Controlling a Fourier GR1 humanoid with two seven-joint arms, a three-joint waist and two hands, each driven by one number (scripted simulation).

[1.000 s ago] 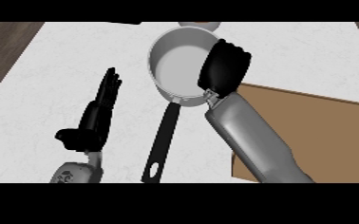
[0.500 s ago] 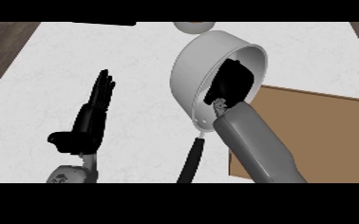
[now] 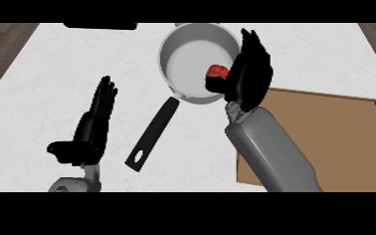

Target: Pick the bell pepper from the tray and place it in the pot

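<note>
The grey pot [image 3: 183,59] with a long black handle [image 3: 150,137] stands at the back middle of the white counter. A red bell pepper [image 3: 217,70] lies inside it against the right wall. My right hand [image 3: 248,74] hangs over the pot's right rim, fingers straight and pointing away, thumb just below the pepper; it does not curl round the pepper. The brown tray [image 3: 323,124] lies at the right, partly under my right forearm, with nothing showing on it. My left hand [image 3: 92,122] rests open at the left, fingers up.
A dark object [image 3: 99,26] sits at the counter's far edge, top left. Brown floor shows past the counter's left edge [image 3: 13,40]. The pot handle points toward me between the two arms.
The red pepper has come into sight inside the pot beside my right hand, whose fingers have straightened. The pot sits flat again after looking tipped. The left hand has stayed put.
</note>
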